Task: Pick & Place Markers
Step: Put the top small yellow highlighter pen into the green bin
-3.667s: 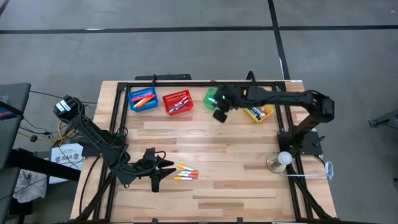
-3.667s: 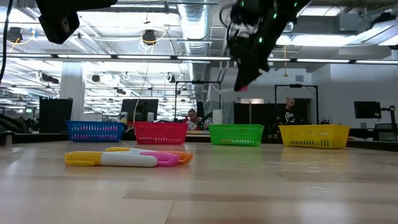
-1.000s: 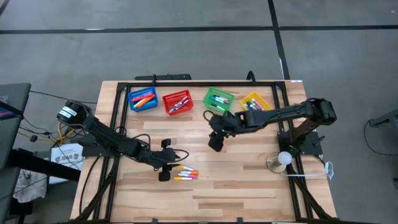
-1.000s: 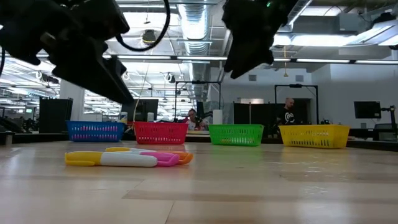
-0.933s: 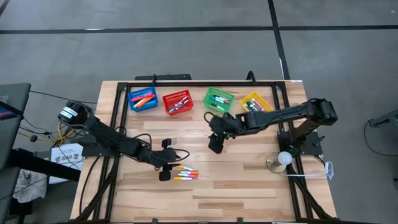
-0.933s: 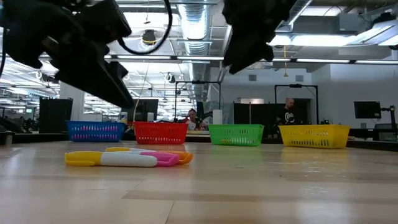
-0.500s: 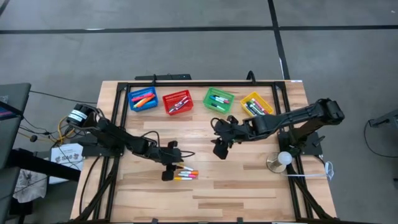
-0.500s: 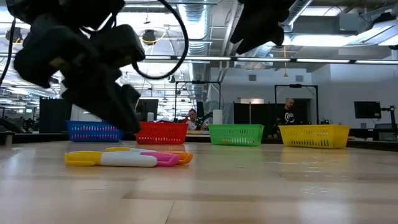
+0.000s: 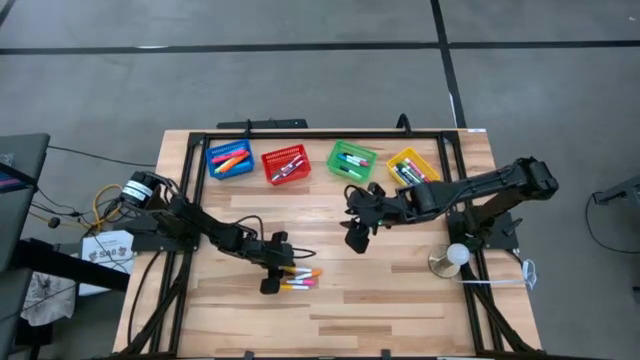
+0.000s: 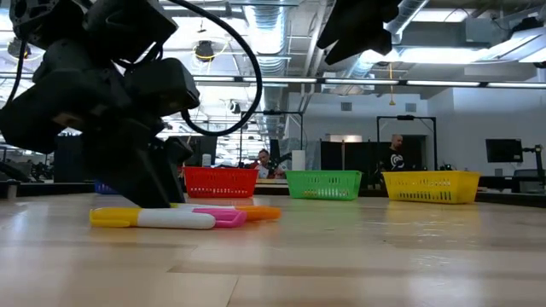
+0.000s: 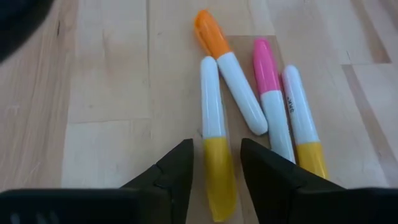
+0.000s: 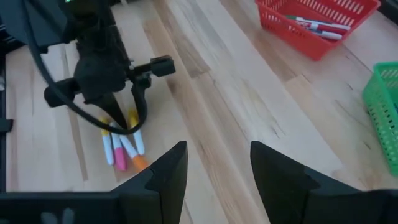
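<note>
yellow-capped marker (image 11: 213, 155): straddled by the left fingers, cap end between the tips, white body pointing away; flat on the wood table (image 9: 400, 290).
left gripper (image 11: 215, 163): down at the table by the loose group, parted with a fingertip on each side of the yellow cap, not yet clamped; nothing held.
loose markers: four on the table, well short of the baskets; orange-capped marker (image 11: 227, 78) slanted, its white end just beside the straddled one; pink-capped marker (image 11: 270, 96) and a second yellow-capped marker (image 11: 303, 127) on the far side, side by side.
right gripper (image 12: 214, 163): hovered above mid-table near the green basket (image 9: 351, 160), fingers parted, empty.
baskets: blue basket (image 9: 230, 160), red basket (image 9: 285, 164), green, yellow basket (image 9: 411, 168) in a row along the far edge, each with markers inside.
step judged: grasp of the yellow-capped marker for the yellow basket.
done well: centred on the cap, closed squarely across the barrel, lifted straight up.
risk judged: orange-capped neighbour close enough to get nudged or pinched along; round barrel likely to roll if one fingertip landed first.
clearance: right arm near the route to the baskets, worth a wide path.
</note>
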